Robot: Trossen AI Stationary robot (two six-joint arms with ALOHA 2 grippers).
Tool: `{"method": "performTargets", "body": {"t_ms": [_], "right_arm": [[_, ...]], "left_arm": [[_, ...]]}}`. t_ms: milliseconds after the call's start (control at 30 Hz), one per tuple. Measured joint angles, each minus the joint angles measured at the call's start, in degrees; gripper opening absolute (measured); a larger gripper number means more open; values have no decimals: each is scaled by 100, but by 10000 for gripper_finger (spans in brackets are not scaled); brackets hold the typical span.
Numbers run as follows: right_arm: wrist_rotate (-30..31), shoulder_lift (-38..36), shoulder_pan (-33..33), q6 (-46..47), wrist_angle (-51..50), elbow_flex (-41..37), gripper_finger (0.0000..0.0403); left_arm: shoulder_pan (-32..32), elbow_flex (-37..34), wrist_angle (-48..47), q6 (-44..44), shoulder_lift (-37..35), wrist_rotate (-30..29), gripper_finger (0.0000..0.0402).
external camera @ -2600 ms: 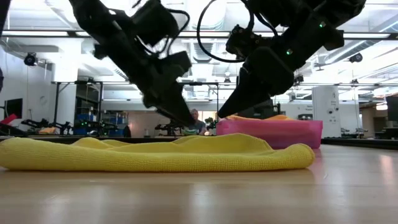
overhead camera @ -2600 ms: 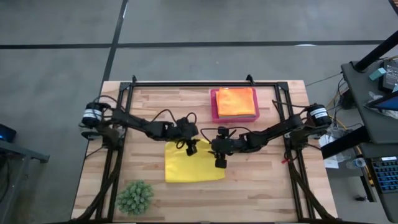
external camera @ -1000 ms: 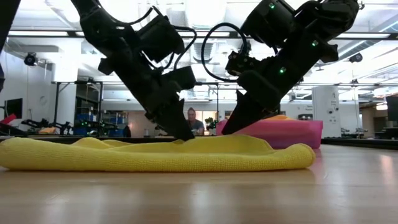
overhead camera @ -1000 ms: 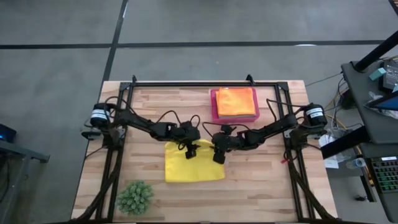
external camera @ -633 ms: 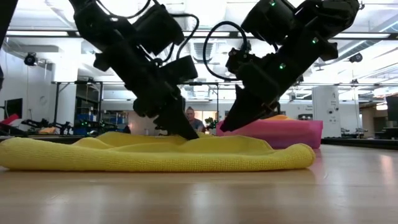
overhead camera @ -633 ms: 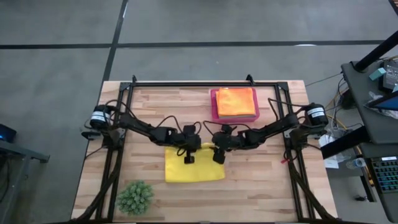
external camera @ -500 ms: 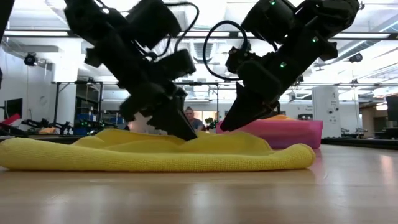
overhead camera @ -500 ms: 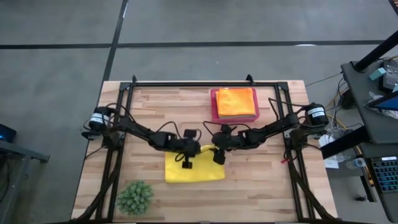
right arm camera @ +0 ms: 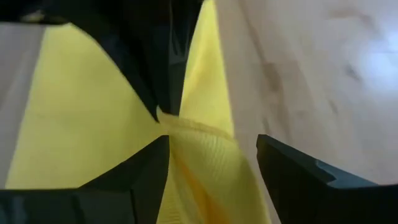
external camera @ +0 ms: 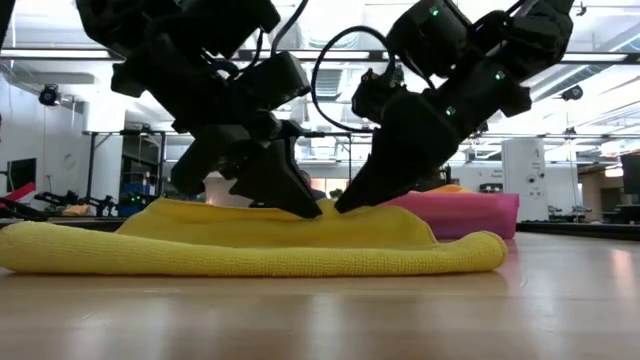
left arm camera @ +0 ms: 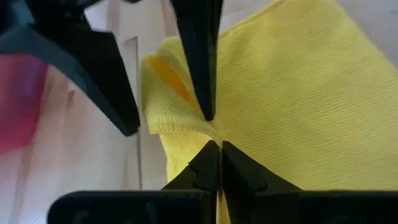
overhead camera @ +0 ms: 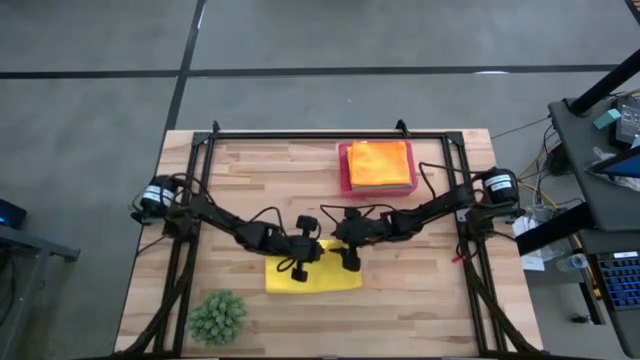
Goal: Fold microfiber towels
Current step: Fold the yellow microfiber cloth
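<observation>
Right wrist cam shows yellow towel (right arm camera: 93, 124) on the wooden table (right arm camera: 311, 74). The right gripper (right arm camera: 211, 163) has its fingers spread apart over a bunched fold, with the other arm's dark gripper (right arm camera: 163, 109) pinching that fold.

Both arms cover the far edge of the yellow towel (overhead camera: 315, 275) from above.

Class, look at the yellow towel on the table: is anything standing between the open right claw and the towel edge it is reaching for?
Nothing visible. The right claw stands open directly over the yellow towel edge, beside the left claw, shut on that same fold.
</observation>
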Motion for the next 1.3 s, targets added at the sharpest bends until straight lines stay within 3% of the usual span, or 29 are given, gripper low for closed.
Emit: {"method": "performTargets", "body": {"t_ms": [100,467,933,1300], "right_arm": [[-343,92,0,-109,104,0,223],[-428,219,1,-140,334,33,162],[-352,-18,32,-60,273,33,21],[1126,-268,72,-57,-606,33,9]], "left_arm": [[-53,0,13,6,0,-6,0],[-106,-7,-7,-207,0,-21,0],[-60,-15,-307,-615,-123,-487,0],[11,-47,-2138,-815,-993,-1071,71]]}}
